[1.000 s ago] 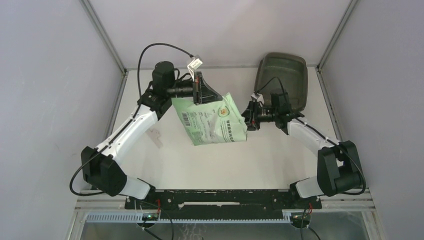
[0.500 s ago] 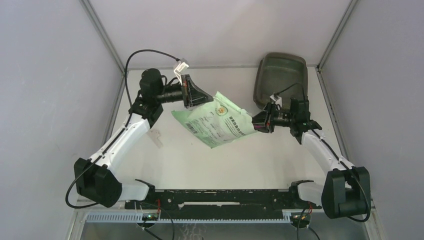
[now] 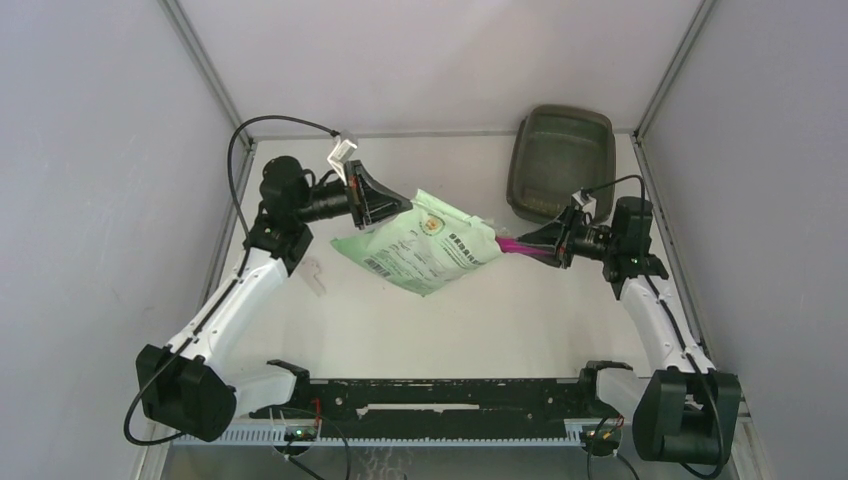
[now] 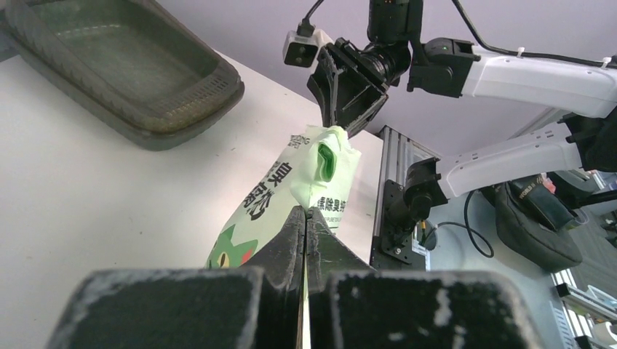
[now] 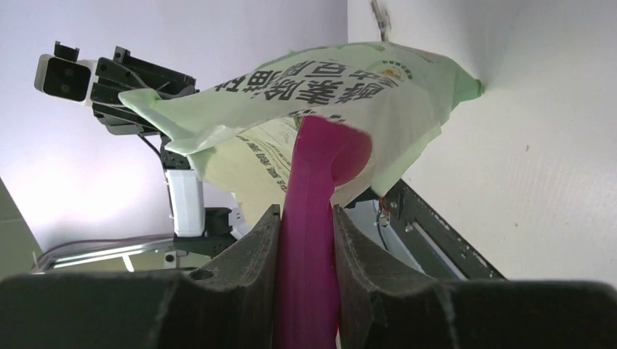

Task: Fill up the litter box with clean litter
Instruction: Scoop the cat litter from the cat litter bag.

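The bag [image 3: 425, 250] your left gripper [image 3: 385, 205] pinched hid the scoop [image 3: 520, 247] bowl; right gripper [image 3: 545, 243] clamped the scoop handle. Near the bag, the litter box [image 3: 562, 160] was dark, translucent.

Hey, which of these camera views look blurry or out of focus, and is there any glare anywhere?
Top external: evenly lit, sharp, no glare on the green bag. Left wrist: the left gripper is soft up close; the litter box beyond is crisp. Right wrist: the right gripper and magenta scoop blur near the lens; bag print is readable.
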`<state>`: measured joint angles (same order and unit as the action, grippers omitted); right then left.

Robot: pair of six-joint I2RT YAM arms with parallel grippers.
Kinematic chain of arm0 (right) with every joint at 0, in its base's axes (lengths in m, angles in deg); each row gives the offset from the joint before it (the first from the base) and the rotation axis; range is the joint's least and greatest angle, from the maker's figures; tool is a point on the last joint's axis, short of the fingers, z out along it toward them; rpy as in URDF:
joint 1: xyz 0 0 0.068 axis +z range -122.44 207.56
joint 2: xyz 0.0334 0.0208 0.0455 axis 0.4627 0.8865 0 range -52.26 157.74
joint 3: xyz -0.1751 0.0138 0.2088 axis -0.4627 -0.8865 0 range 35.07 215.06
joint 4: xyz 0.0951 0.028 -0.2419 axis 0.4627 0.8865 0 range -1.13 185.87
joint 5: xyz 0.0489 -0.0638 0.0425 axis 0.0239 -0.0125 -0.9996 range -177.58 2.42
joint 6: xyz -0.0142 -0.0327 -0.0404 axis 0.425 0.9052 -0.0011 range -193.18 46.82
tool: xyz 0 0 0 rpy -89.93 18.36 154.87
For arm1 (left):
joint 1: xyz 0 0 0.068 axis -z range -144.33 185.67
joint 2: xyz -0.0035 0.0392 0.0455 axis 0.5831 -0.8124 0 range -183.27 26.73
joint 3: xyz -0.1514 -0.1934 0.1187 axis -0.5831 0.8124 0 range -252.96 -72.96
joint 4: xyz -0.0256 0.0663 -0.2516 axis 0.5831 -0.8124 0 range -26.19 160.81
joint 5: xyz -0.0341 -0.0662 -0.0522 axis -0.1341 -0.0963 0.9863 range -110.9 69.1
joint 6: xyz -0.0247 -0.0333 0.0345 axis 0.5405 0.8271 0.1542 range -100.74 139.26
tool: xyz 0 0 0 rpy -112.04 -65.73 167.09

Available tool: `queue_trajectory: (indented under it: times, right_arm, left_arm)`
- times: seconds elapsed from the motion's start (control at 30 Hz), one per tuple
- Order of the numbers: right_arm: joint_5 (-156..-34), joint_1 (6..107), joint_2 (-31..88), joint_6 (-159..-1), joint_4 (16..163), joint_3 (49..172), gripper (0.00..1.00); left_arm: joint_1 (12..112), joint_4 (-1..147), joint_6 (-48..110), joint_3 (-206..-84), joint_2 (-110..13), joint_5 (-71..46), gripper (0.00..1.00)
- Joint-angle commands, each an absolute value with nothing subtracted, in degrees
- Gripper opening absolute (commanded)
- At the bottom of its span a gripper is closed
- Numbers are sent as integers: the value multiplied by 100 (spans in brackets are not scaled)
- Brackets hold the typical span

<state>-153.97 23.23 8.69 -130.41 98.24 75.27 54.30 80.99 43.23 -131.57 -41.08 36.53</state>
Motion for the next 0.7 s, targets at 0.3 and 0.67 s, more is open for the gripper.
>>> queue_trajectory:
  times: [0.3,0.67]
  right_arm:
    - [-15809,1700,276,-13517,9355,7307,0]
    - [-15891,1459,-245,-13921,9241,7089,0]
  left_arm:
    - [5094,7984,4196,-13277,-4085,4015,0]
    - [4942,7951,4224,-13658,-4397,4338,0]
